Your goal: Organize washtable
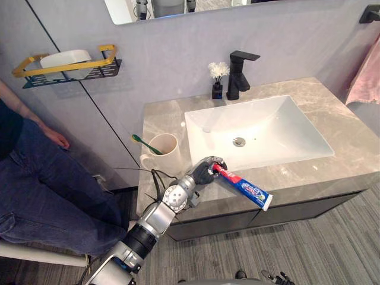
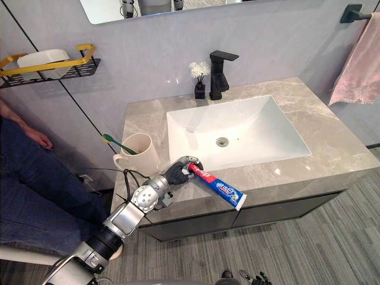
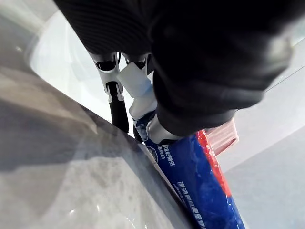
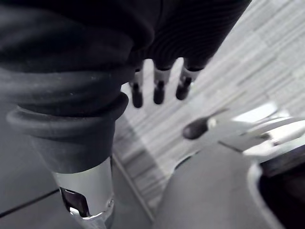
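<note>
A blue and red toothpaste tube (image 1: pixel 246 187) lies along the front strip of the marble washtable (image 1: pixel 332 107), its flat end sticking out past the front edge. My left hand (image 1: pixel 205 170) is shut on the tube's cap end, just in front of the white sink (image 1: pixel 255 130); the left wrist view shows the tube (image 3: pixel 200 186) held under the fingers (image 3: pixel 114 102). A cream mug (image 1: pixel 163 153) with a green toothbrush (image 1: pixel 142 142) in it stands to the left of that hand. My right hand (image 4: pixel 159 81) hangs over the grey floor with its fingers straight.
A black tap (image 1: pixel 239 74) and a small black vase of white flowers (image 1: pixel 218 77) stand behind the sink. A gold and black wall shelf (image 1: pixel 68 66) holds a white soap dish. A pink towel (image 1: pixel 365 74) hangs at right. A standing person (image 1: pixel 35 178) is at left.
</note>
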